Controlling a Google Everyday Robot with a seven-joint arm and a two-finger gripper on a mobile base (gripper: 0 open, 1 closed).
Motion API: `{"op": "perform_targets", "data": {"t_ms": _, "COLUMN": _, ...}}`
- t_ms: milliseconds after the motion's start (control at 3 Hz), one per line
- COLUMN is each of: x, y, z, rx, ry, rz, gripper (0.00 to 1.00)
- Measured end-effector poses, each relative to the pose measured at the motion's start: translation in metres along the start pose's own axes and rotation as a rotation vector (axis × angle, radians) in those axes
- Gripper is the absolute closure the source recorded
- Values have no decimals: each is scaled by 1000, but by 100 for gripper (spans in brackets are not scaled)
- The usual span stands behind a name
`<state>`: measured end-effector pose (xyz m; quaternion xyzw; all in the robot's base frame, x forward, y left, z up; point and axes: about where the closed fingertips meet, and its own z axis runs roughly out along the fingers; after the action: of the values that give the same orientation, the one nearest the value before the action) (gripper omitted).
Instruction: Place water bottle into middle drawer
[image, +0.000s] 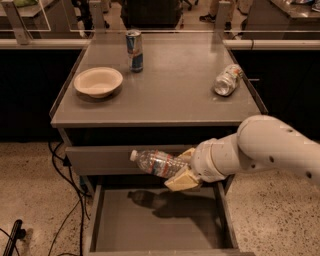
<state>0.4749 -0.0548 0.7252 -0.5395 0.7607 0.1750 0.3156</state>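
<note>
Counter, left: white bowl, blue can upright. Water bottle horizontal, cap leftward, above the open middle drawer. Hand clamped on its base end. Silver can lying far right.

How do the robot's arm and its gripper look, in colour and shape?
The arm is thick, rounded and glossy white, with a few small dark dots on its shell. The gripper, above the open middle drawer, has pale tan, wedge-shaped fingers. No cables show on it.
</note>
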Motion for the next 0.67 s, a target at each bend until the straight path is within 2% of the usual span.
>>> {"op": "perform_targets", "data": {"t_ms": 333, "x": 50, "y": 19, "z": 58, "rx": -19, "ry": 21, "rz": 54, "gripper": 100}}
{"op": "perform_targets", "data": {"t_ms": 667, "x": 50, "y": 19, "z": 58, "rx": -19, "ry": 21, "rz": 54, "gripper": 100}}
